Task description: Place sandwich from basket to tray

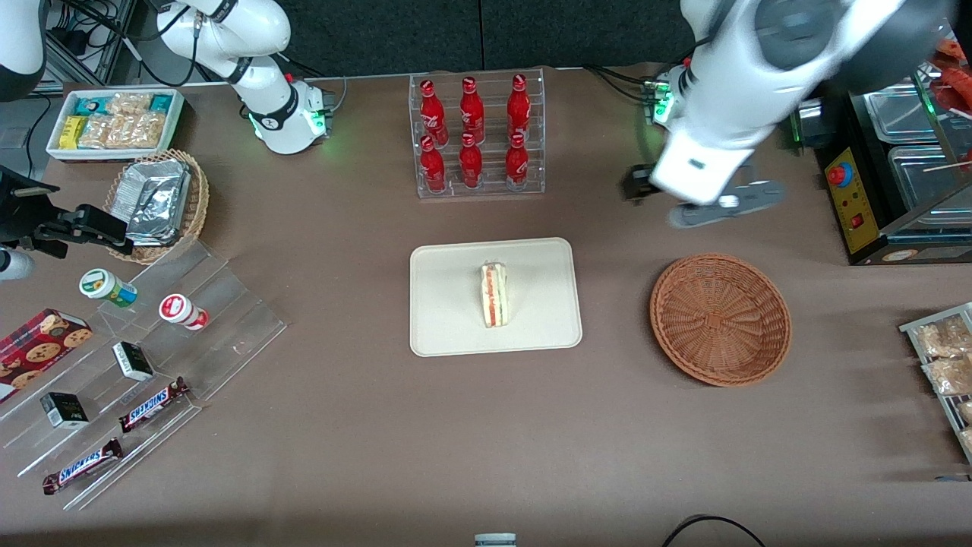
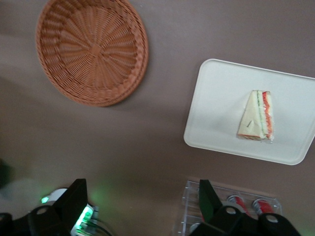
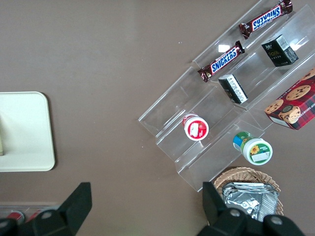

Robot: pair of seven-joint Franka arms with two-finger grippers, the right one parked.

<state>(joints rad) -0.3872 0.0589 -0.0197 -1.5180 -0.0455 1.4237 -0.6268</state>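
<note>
**Sandwich lies on the tray; basket holds nothing**

The sandwich lies near the middle of the cream tray, its red and green filling edge showing. Toward the working arm's end of the table, well apart from the tray, sits the reddish-brown basket, with only its woven floor visible inside. Farther from the front camera than the tray, a clear rack holds six red bottles in two rows.

The claw hangs above the table, farther from the front camera than the basket, its fingers spread wide apart and gripping nothing. In the front view the claw is blurred and largely covered by the arm's white body.

Toward the parked arm's end, a tan wicker basket holds silver foil packets, and a white bin holds snack packets. The right wrist view cuts the tray off at its edge.
</note>
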